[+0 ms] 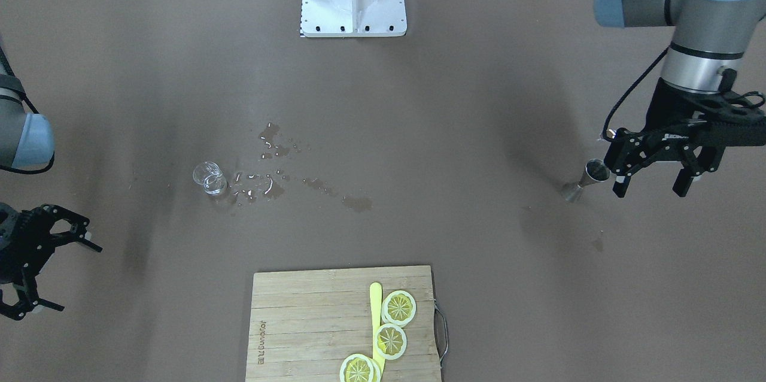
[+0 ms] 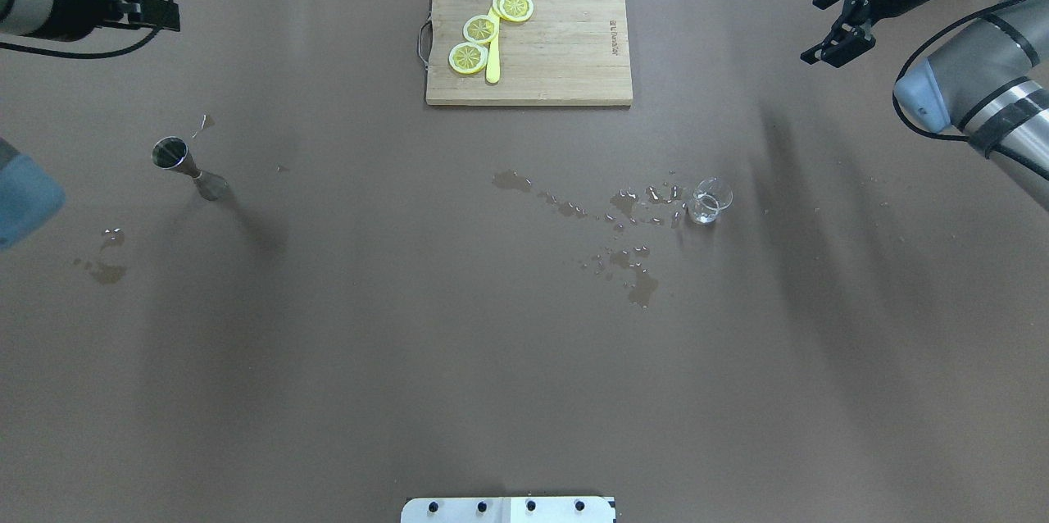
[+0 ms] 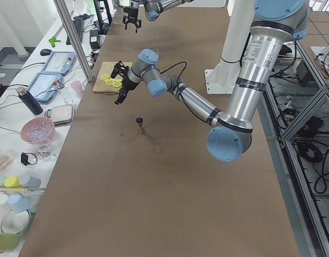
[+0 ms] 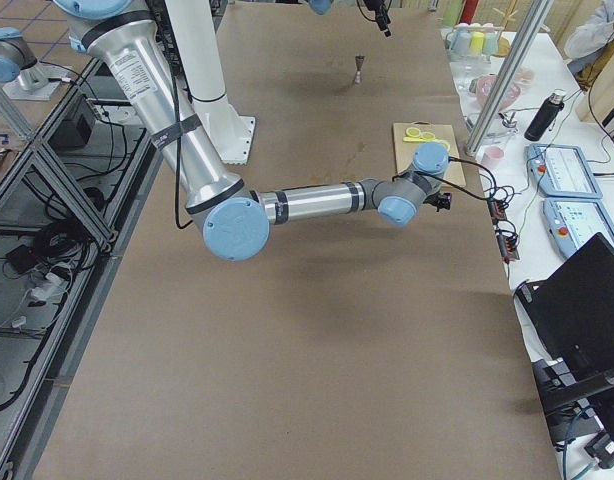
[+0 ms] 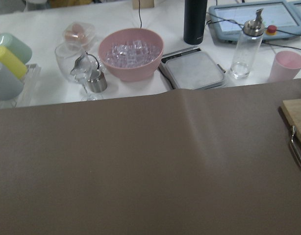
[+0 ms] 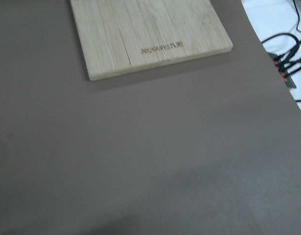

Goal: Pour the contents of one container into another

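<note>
Left gripper [image 1: 651, 190] is hovering spread and empty near the jigger [image 1: 588, 179] in the front-facing view, the right gripper [image 1: 81, 279] gaping too. Overhead, the clear glass [image 2: 710, 200] is sitting among puddles [image 2: 635, 285], contents unclear; the left-side view is showing the jigger upright, mouth upward.

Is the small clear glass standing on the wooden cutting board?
No, the small clear glass stands on the brown table among puddles, away from the wooden cutting board.
</note>
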Controlling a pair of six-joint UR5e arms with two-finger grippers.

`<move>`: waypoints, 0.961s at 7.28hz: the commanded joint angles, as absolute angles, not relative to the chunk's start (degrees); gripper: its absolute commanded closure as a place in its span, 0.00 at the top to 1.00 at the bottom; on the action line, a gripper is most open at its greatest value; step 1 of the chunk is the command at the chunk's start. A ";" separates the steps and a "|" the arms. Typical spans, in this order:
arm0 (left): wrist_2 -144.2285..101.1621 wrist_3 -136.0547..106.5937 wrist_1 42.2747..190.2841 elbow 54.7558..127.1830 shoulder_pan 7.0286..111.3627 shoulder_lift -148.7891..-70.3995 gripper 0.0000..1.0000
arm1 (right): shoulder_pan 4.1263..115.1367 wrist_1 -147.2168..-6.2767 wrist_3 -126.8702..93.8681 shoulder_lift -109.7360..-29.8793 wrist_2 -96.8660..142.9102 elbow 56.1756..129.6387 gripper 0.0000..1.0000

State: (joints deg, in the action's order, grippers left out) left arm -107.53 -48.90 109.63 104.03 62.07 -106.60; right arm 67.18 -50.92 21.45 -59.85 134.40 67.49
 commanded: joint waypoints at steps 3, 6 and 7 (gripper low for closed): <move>-129.25 -44.86 104.50 98.36 75.21 -99.54 0.99 | 72.49 -68.34 22.49 -59.77 126.83 67.59 1.00; -131.48 -21.23 104.33 94.31 80.14 -90.48 0.99 | 76.89 -73.56 21.62 -60.38 127.00 67.94 1.00; -131.40 -11.78 104.33 93.96 84.77 -86.96 0.99 | 78.64 -74.26 21.36 -60.82 127.44 67.94 1.00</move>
